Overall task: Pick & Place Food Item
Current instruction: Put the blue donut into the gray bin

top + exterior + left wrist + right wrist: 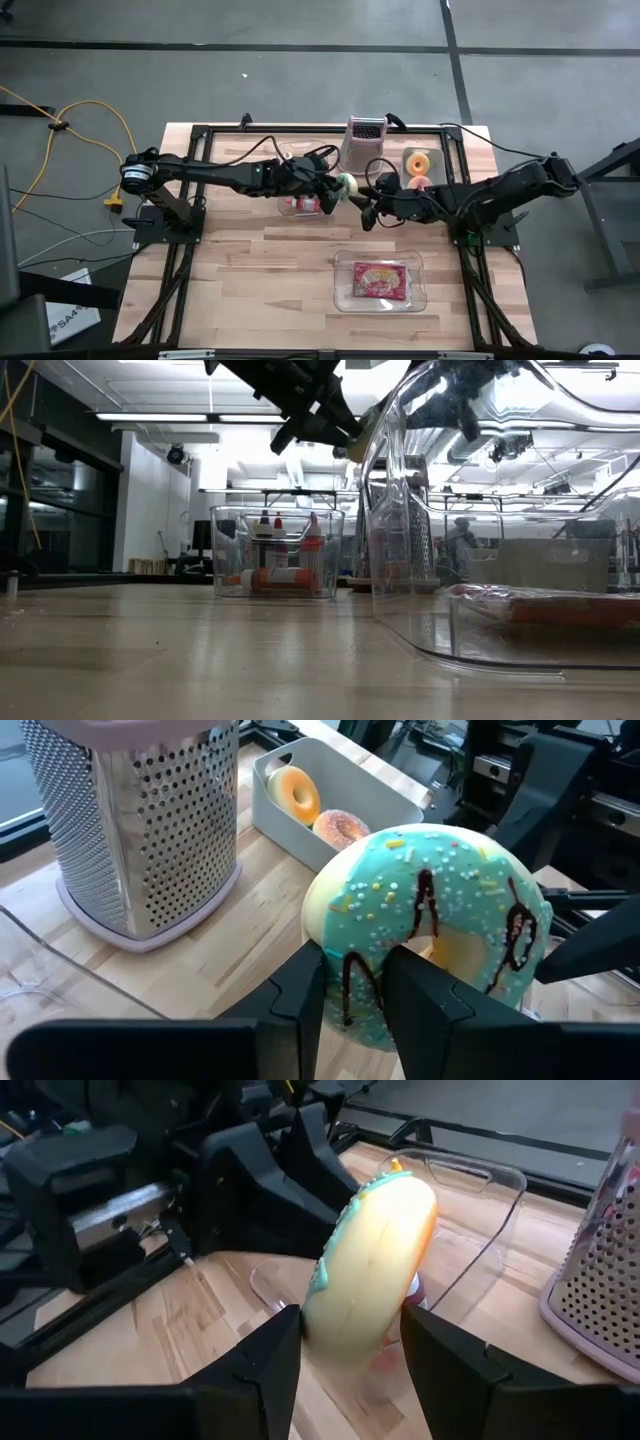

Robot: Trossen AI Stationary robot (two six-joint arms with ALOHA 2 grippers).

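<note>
A donut with teal frosting, sprinkles and dark stripes (347, 184) hangs above the table's middle, between both arms. My left gripper (333, 189) reaches in from the table's left and is shut on it; the frosted face (440, 880) fills the left wrist view. My right gripper (368, 202) comes from the table's right and is still part open around the same donut, which the right wrist view shows edge-on with its pale underside (375, 1250). My left gripper pinches the lower part of the donut's ring (362, 990) between its two fingers, coming slanting down from the table's left. One finger (300, 995) is at the outer rim, the other (425, 995) toward the hole. The donut stands on edge, clear of the table. My right gripper has the donut's lower edge (350, 1330) between its two fingers, one beside each flat face. It comes nearly level from the table's right. The donut stands upright above the fingers, lifted clear.
A metal grater (366, 136) and a grey tray (420, 163) with two more donuts stand at the back. A clear bin of small bottles (303, 204) sits under the left gripper. A clear container (380, 282) holding a red packet lies near the front.
</note>
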